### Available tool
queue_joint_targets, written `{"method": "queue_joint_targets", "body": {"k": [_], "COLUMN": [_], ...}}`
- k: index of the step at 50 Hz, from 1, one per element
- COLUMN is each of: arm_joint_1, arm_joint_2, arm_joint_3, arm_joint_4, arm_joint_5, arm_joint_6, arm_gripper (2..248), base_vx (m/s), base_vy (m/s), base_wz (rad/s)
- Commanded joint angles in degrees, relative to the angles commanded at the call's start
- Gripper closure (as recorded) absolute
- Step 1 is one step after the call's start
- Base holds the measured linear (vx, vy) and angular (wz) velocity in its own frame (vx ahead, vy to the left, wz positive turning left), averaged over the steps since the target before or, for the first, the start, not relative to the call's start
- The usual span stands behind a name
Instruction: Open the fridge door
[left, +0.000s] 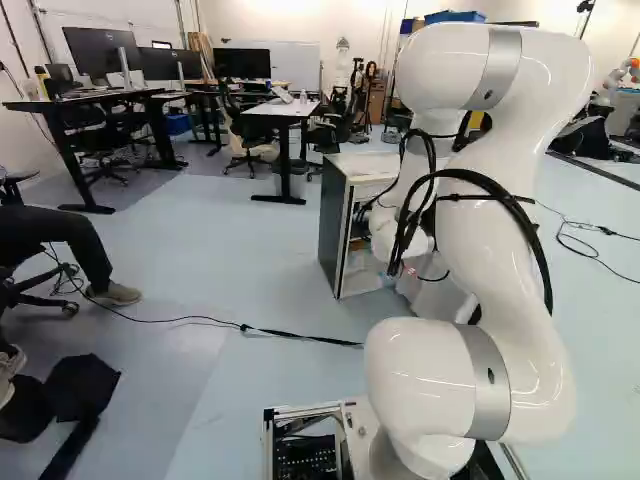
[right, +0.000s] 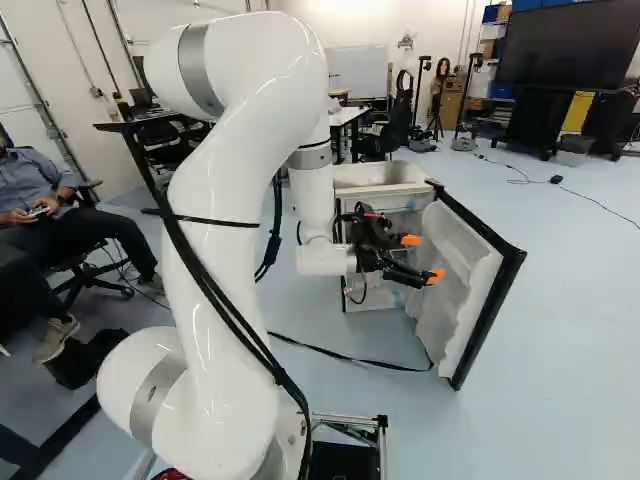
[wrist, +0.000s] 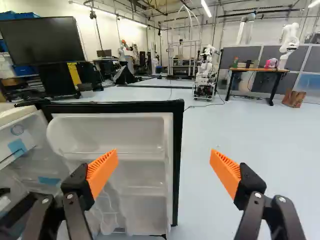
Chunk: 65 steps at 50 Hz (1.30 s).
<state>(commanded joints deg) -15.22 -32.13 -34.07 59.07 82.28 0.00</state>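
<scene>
- Three dark monitors (left: 242, 64) stand on desks at the left of the left base view.
- Just right of them I have a white table (left: 285, 108).
- My arm (right: 235, 190) rises left of the middle in the right base view and reaches across toward the fridge.
- Behind the wrist I see the fridge (right: 376, 174), upright on the floor and open at the front.
- My gripper (right: 424, 258) is before the opening, its two fingers spread wide with nothing gripped; I can't tell whether one brushes the door.
- Right of that, the fridge door (right: 492, 285) stands swung well out, shelved inner face toward me. From the wrist I see its free edge ahead, across the gap separating the orange pads (wrist: 102, 172).
- A big dark screen (right: 570, 50) is at the far right of the right base view.
</scene>
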Motion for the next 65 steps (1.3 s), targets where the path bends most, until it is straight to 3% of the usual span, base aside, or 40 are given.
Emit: {"method": "queue_joint_targets", "body": {"k": [33,65], "arm_joint_1": [0.8,3.2], "arm_joint_2": [2.4,10.1], "arm_joint_3": [1.5,6.1], "arm_joint_4": [-2.9,-12.4], "arm_joint_5": [-1.6,-6.7], "arm_joint_6": [0.0,0.0], "arm_gripper": [3,3], "base_vx": [0.000,0.000], "base_vy": [0.000,0.000], "base_wz": [0.000,0.000]}}
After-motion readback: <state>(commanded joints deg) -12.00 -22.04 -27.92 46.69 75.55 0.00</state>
